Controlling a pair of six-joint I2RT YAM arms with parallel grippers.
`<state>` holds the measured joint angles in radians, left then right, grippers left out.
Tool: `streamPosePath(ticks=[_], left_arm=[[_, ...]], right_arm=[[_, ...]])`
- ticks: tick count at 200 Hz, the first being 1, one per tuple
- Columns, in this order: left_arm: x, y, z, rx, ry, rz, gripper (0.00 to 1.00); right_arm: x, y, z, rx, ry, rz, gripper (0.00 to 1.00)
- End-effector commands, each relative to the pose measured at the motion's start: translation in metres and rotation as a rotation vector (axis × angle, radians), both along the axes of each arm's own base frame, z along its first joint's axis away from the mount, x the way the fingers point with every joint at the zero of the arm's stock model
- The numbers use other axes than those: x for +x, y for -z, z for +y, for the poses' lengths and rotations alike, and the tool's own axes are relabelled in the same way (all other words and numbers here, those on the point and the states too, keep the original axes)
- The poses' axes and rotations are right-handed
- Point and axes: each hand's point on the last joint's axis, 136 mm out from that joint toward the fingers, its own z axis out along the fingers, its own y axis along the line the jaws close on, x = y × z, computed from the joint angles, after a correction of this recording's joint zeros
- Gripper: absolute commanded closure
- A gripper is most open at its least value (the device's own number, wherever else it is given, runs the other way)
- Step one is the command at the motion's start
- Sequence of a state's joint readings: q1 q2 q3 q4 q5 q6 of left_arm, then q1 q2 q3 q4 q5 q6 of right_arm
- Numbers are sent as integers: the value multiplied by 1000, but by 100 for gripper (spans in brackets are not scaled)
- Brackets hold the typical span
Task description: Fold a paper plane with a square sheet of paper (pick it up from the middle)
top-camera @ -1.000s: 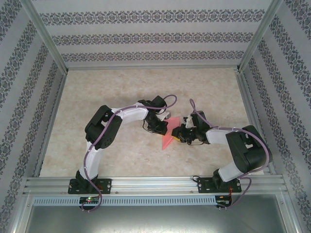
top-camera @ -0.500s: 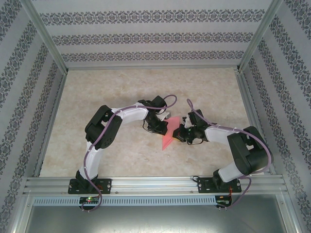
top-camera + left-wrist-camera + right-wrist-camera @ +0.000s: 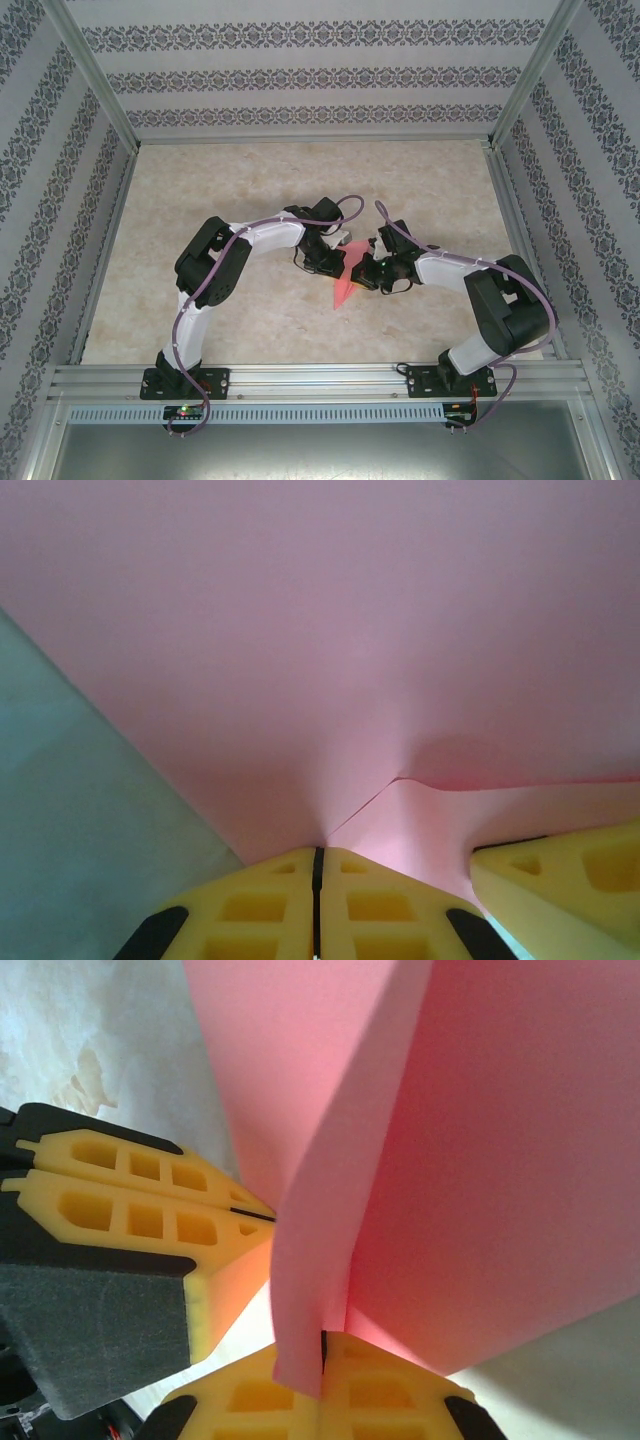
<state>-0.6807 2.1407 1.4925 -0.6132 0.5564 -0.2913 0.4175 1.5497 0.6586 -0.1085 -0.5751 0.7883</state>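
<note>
While the partly folded pink-red sheet of paper (image 3: pixel 345 289) sits over the middle of the table (image 3: pixel 230 190) between my wrists, my left gripper (image 3: pixel 317 875) and my right gripper (image 3: pixel 322 1375) each clamp tight on a fold of it.

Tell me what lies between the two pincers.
The pink-red sheet of paper, gripped by left pincer and right pincer alike; the right wrist view shows it best.

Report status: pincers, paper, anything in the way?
Left pincer shut on the pink paper. Right pincer shut on it too, close beside. Paper creased, held between them. No obstruction seen.
</note>
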Motion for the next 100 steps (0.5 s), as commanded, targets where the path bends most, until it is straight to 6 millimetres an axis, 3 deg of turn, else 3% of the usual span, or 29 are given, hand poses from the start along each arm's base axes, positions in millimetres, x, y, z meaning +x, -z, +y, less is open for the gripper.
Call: streamPosePath(ticks=[1,100], left_arm=[[-25,72,47,250,5,83,90],[-28,75,48,252,7,87,90]], right_arm=[[-1,1,5,-15,-25,8,99],[8,-3,18,100,10,4,98]])
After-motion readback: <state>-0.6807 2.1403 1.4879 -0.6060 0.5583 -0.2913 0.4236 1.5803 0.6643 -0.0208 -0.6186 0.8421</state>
